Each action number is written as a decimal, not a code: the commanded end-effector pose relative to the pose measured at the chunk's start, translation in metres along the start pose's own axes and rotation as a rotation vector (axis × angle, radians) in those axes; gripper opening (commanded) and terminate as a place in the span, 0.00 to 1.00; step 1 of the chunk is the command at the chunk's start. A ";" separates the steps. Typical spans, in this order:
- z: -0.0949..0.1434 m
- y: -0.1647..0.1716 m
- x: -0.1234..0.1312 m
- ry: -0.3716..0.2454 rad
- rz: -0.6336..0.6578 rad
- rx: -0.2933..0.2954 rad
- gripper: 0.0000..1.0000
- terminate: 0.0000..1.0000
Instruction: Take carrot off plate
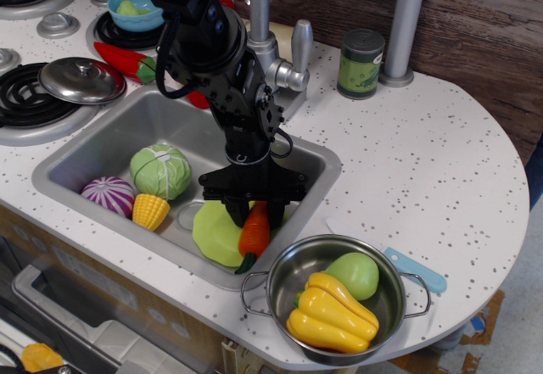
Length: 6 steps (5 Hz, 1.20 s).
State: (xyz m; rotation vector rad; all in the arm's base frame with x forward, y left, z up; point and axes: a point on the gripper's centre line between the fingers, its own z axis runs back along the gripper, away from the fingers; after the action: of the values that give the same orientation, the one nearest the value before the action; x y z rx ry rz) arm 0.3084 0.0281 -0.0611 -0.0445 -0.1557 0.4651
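Gripping the carrot (254,231) near its narrow upper end, tool (254,213) down in the sink (110,149), fingers narrowed onto both sides of it. Carrot tilted, dark green stub lowest, lying over the right edge of the lime-green plate (214,231), which sits on the sink floor. Just beside, on the table (424,162), a steel pot (335,293) with yellow and green produce.

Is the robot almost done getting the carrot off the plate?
Not yet, about halfway. Done: the end effector is down in the sink, with its fingers on either side of the carrot's pointed end. In hand: it seems to be gripping, though I can't tell how firmly. Left: the carrot still lies on the green plate, so it must be lifted and put down elsewhere.
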 end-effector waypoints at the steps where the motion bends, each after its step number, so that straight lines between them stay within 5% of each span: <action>1: 0.027 -0.004 0.011 0.000 -0.030 0.049 0.00 0.00; 3: 0.090 -0.016 0.030 0.019 -0.087 0.152 0.00 0.00; 4: 0.110 -0.033 0.035 0.009 -0.120 0.153 0.00 0.00; 6: 0.100 -0.089 0.058 -0.071 -0.219 0.077 0.00 0.00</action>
State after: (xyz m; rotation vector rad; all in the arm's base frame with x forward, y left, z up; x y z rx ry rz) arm 0.3816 -0.0287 0.0322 0.0531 -0.1657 0.2393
